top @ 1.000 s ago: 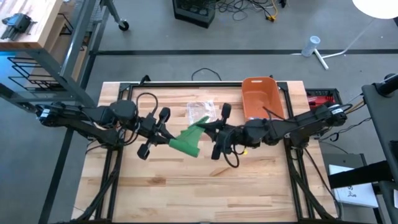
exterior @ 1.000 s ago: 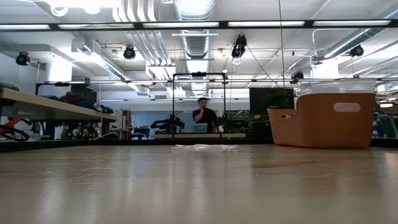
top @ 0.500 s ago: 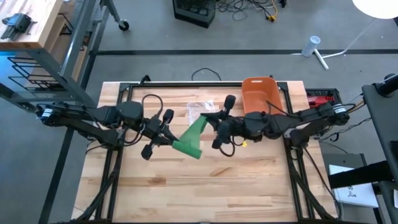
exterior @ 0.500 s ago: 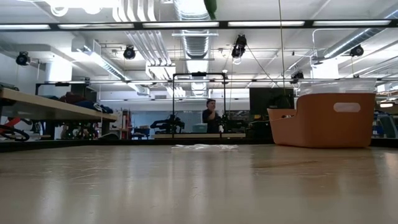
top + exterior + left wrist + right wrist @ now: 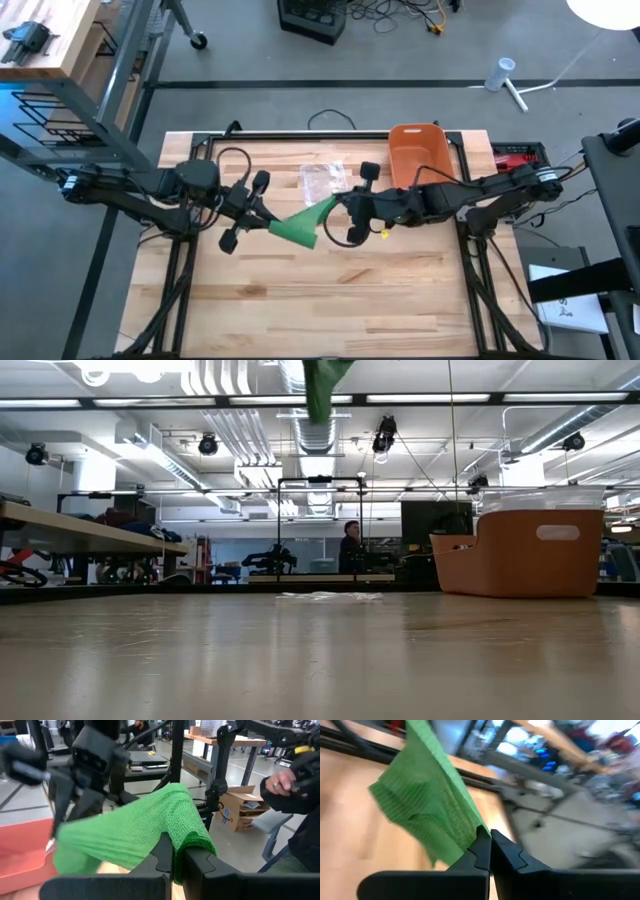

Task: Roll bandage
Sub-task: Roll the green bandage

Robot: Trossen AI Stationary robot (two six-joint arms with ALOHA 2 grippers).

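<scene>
A green mesh bandage (image 5: 300, 222) hangs in the air over the table's middle, stretched between my two grippers. My left gripper (image 5: 262, 217) is shut on the bandage's left, wider end. My right gripper (image 5: 337, 205) is shut on its right, narrower end. The left wrist view shows the bandage (image 5: 130, 830) spread toward the right arm's gripper (image 5: 90, 770). In the low view only the bandage's lowest part (image 5: 320, 385) shows, high above the tabletop. My left gripper pinches a bunched fold of the bandage (image 5: 192, 837) between its two fingers, coming about level from the table's left side. The cloth drapes over the fingertips and is clear of the table. My right gripper pinches the bandage's gathered narrow end (image 5: 472, 832) between its two fingers, coming from the table's right and slanting a little down. The cloth fans out wider beyond the fingertips, loosely stretched and clear of the table.
An orange bin (image 5: 418, 155) stands at the table's far right, also seen in the low view as the bin (image 5: 530, 555). A crumpled clear wrapper (image 5: 322, 180) lies on the table behind the bandage. A person (image 5: 352, 545) moves in the room beyond.
My right gripper has tipped downward, rolled and sunk a little, still shut on the bandage. The bandage's right end has come lower, and its bottom edge now dips into the low view from above. My left gripper has kept its place and its hold.
</scene>
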